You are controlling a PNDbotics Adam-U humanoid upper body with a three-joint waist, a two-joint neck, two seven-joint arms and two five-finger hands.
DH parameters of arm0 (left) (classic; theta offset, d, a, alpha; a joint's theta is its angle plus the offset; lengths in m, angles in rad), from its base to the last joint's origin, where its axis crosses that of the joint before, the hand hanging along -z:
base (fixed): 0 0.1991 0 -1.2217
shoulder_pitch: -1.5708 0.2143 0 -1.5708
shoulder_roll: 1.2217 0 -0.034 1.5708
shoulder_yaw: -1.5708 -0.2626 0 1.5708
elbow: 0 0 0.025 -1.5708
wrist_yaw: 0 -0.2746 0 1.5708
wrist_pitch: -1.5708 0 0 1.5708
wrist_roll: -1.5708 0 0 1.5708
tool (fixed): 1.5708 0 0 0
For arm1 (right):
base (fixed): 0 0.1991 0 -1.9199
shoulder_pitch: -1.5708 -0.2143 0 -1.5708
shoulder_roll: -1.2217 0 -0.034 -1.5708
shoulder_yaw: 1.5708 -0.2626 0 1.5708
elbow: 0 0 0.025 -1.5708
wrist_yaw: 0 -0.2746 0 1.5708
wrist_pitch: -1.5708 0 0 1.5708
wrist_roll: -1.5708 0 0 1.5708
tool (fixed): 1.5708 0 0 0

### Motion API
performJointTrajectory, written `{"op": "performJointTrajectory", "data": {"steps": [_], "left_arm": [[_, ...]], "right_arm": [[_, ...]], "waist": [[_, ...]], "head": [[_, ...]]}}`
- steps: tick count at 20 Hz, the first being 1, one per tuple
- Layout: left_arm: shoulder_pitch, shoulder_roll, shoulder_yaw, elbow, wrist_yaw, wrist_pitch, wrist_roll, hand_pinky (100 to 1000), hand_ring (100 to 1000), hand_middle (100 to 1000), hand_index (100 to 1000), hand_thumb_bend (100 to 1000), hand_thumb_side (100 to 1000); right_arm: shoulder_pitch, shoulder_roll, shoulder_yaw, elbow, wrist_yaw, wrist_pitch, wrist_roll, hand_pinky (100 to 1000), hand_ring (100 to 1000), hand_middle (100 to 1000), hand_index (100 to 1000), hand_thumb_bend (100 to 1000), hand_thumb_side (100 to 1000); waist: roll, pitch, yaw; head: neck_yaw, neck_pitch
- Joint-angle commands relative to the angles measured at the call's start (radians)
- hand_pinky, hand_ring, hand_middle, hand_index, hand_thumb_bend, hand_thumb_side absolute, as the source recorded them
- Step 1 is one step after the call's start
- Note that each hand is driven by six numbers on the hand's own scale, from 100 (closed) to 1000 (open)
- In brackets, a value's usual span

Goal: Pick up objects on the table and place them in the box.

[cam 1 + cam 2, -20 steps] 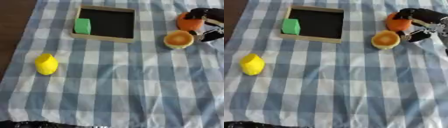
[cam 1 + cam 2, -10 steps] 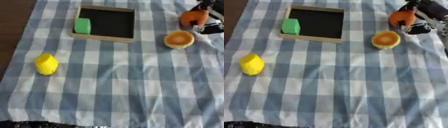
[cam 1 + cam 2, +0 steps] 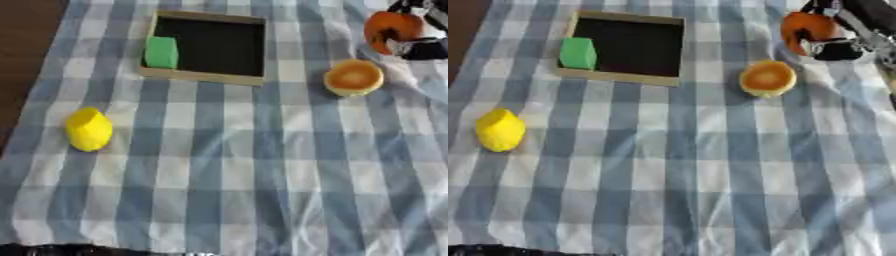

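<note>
My right hand [image 3: 837, 47] is at the top right, its fingers curled round an orange round object [image 3: 805, 31] held just above the cloth. A second orange round thing with a pale rim [image 3: 767, 78] lies on the cloth below and left of it. The box [image 3: 674, 55], a wooden frame with a black inside, sits at top centre with a green block [image 3: 578, 53] in its left part. A yellow object [image 3: 500, 130] lies at the left of the cloth. My left hand shows in neither view.
A blue and white checked cloth [image 3: 693, 170] covers the table. Dark bare table [image 3: 26, 55] shows along the left edge. A dark strip runs along the bottom edge.
My right hand has lifted the orange object up and slightly away from the other orange thing, toward the top edge. The rest has stayed put.
</note>
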Motion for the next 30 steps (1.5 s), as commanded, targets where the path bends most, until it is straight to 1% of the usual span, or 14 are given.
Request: {"op": "performJointTrajectory", "data": {"steps": [1,5,9,11,15,19,24,30], "left_arm": [[-0.012,0.021,-0.001,-0.02,0.005,0.0,0.0,747,837,677,827,100,592],[-0.023,0.03,-0.01,-0.02,0.005,-0.003,-0.003,747,838,679,828,100,590],[-0.043,0.035,-0.029,-0.02,0.013,-0.005,-0.013,749,837,679,828,100,588],[-0.057,0.032,-0.04,-0.02,0.02,-0.005,-0.021,749,837,680,829,100,589],[-0.085,0.025,-0.061,-0.02,0.037,-0.004,-0.039,750,837,680,829,100,588],[-0.106,0.025,-0.071,-0.02,0.048,-0.006,-0.049,750,837,681,829,100,588],[-0.135,0.019,-0.085,-0.02,0.061,-0.011,-0.061,750,837,681,829,100,588],[-0.151,0.011,-0.096,-0.02,0.073,-0.006,-0.075,750,838,681,829,100,589]], "right_arm": [[-0.023,-0.058,-0.014,-0.087,-0.09,-0.017,0.032,885,923,180,686,100,194],[-0.084,-0.038,0.007,-0.157,-0.212,-0.015,0.124,889,923,183,686,100,204],[-0.177,0.039,0.052,-0.166,-0.277,-0.022,0.237,892,926,186,688,100,214],[-0.216,0.086,0.068,-0.15,-0.285,-0.021,0.286,895,934,187,690,100,216],[-0.269,0.175,0.089,-0.104,-0.281,-0.022,0.36,903,953,192,694,100,222],[-0.3,0.234,0.091,-0.053,-0.26,-0.023,0.399,909,967,199,700,100,224],[-0.321,0.286,0.075,0.032,-0.195,-0.018,0.399,920,992,212,710,100,223],[-0.328,0.33,0.065,0.101,-0.116,-0.028,0.373,923,1000,229,720,100,216]], "waist": [[-0.012,-0.044,-0.001],[-0.013,-0.053,0.004],[-0.01,-0.063,0.021],[-0.01,-0.067,0.035],[-0.013,-0.068,0.071],[-0.018,-0.064,0.097],[-0.023,-0.054,0.121],[-0.027,-0.04,0.14]], "head": [[-0.006,0.004],[-0.02,0.004],[-0.041,0.004],[-0.056,0.004],[-0.093,0.004],[-0.121,0.004],[-0.149,0.004],[-0.155,0.004]]}}
